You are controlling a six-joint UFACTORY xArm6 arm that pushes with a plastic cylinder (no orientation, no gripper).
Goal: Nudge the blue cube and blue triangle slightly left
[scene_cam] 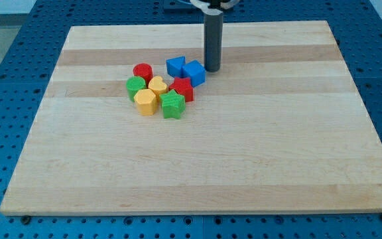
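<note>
Two blue blocks concern me here: the blue cube (193, 72) and the blue triangle (175, 66), touching each other at the view's upper edge of a tight cluster. There is no claw on this rig, so nothing is wide, narrow or holding; I work with a bare rod, and my tip (212, 70) stands just beside the cube on the view's right, with contact too close to call. In my judgement the step is best done as a short, slow push straight toward the view's left through the cube's middle, so the cube carries the triangle along without turning. The red cylinder (142, 71) lies near on the left and the red star (182, 88) touches or nearly touches the cube below; a long stroke would likely disturb them. Below sit the green cylinder (135, 85), yellow heart (157, 85), yellow hexagon (145, 102) and green star (172, 105). The desk (257, 146) is a pale wooden board, flat, resting on a blue perforated base (5, 73).
</note>
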